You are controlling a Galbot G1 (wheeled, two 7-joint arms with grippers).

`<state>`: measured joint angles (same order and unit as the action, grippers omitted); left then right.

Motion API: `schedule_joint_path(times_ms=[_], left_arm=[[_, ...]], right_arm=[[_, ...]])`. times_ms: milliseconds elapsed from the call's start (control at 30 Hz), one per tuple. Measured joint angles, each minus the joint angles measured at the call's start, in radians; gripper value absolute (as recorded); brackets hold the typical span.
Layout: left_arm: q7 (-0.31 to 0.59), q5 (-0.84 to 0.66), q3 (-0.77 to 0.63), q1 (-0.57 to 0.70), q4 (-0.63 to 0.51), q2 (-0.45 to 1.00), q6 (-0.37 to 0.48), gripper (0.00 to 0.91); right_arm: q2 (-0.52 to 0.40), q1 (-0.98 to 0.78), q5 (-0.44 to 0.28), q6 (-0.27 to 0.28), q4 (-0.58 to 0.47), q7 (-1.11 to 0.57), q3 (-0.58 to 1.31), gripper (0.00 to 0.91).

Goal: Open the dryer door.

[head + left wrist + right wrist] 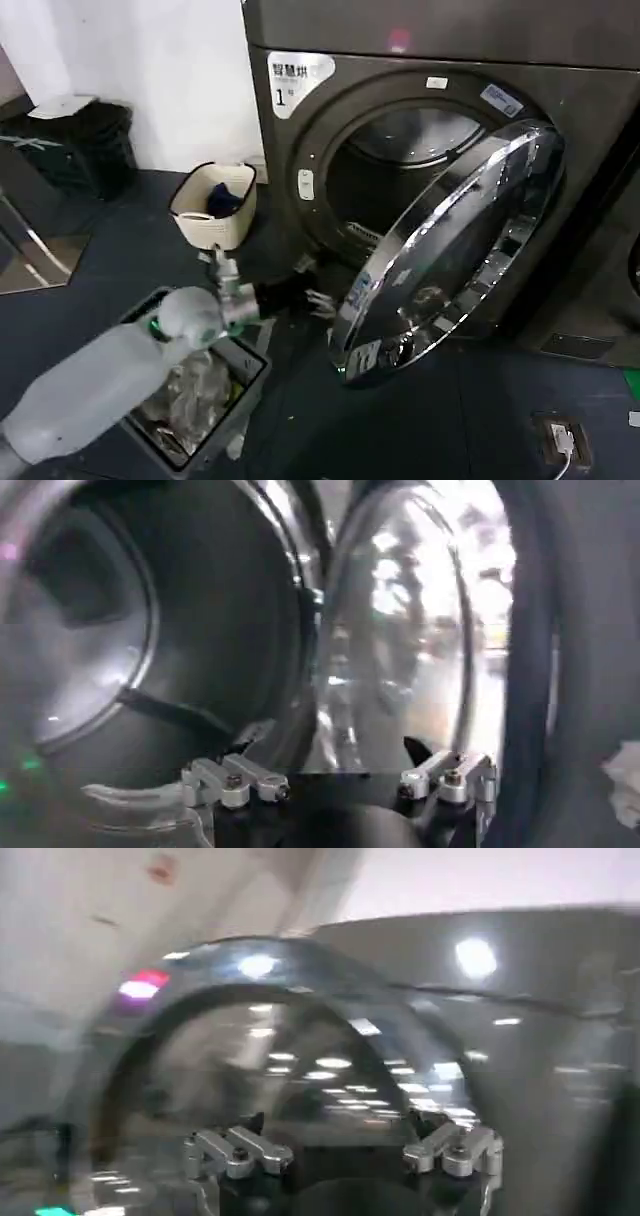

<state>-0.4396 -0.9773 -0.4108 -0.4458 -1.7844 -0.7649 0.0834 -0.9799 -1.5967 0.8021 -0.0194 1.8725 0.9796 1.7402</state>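
Observation:
The dryer (300, 130), dark grey with a white "1" sticker, stands with its dryer door (450, 250) swung partway out, chrome ring and tinted glass facing me, hinged on the right. The drum mouth (400, 170) shows behind it. My left arm reaches from the lower left, and the left gripper (318, 298) sits at the door's lower left edge. In the left wrist view the left gripper (335, 742) is open, with the door's edge (322, 670) just ahead between drum and glass. My right gripper (338, 1120) is open before a curved, dark reflective surface.
A cream basket (213, 205) stands on the floor left of the dryer. A grey bin (245, 385) with clear plastic sits under my left arm. A black bin (80, 140) is at the far left, and another dark machine (610, 300) adjoins on the right.

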Motion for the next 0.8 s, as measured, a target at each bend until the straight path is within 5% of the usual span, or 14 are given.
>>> schedule_joint_path(times_ms=[200,367,800], left_arm=[[-0.002,0.006,-0.049,0.008,-0.053,-0.022,0.008,0.907],[-0.002,0.012,-0.096,0.031,-0.081,-0.049,0.008,0.907],[0.007,0.056,-0.251,0.146,0.022,-0.266,-0.011,0.907]], right_arm=[[-0.053,-0.057,-0.011,0.085,0.058,-0.371,0.130,0.907],[-0.092,-0.071,-0.110,0.164,0.078,-0.667,0.182,0.907],[-0.113,-0.143,-0.132,0.189,0.029,-0.997,0.388,0.907]])
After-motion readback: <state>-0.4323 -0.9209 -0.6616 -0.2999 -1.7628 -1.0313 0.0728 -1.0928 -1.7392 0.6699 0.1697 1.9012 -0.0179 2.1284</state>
